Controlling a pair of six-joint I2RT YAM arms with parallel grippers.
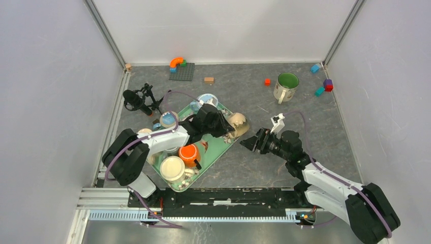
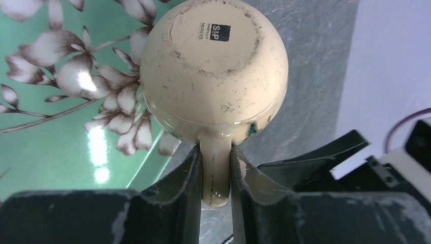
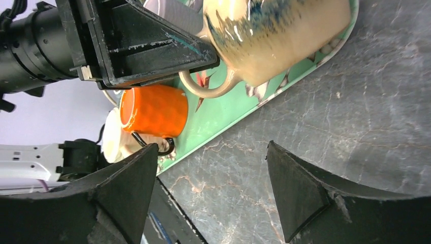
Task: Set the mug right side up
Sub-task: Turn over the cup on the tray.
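Observation:
The cream mug (image 1: 237, 123) with blue-brown streaks hangs tilted over the right rim of the green floral tray (image 1: 216, 146). Its stamped base (image 2: 213, 71) faces the left wrist camera. My left gripper (image 2: 214, 152) is shut on the mug's handle, one finger pressed on each side of it. In the right wrist view the mug (image 3: 277, 35) sits at the top, with the left gripper (image 3: 152, 46) beside it. My right gripper (image 1: 249, 143) stands open just right of the tray, over the bare grey table, with nothing between its fingers (image 3: 127, 188).
The tray also holds an orange mug (image 1: 189, 152), a cream cup (image 1: 173, 169) and other dishes. A white mug with a green inside (image 1: 286, 86) stands upright at the back right. Small coloured blocks (image 1: 325, 85) and a grey baseplate (image 1: 182, 71) lie along the back. A black device (image 1: 137, 99) sits at the left.

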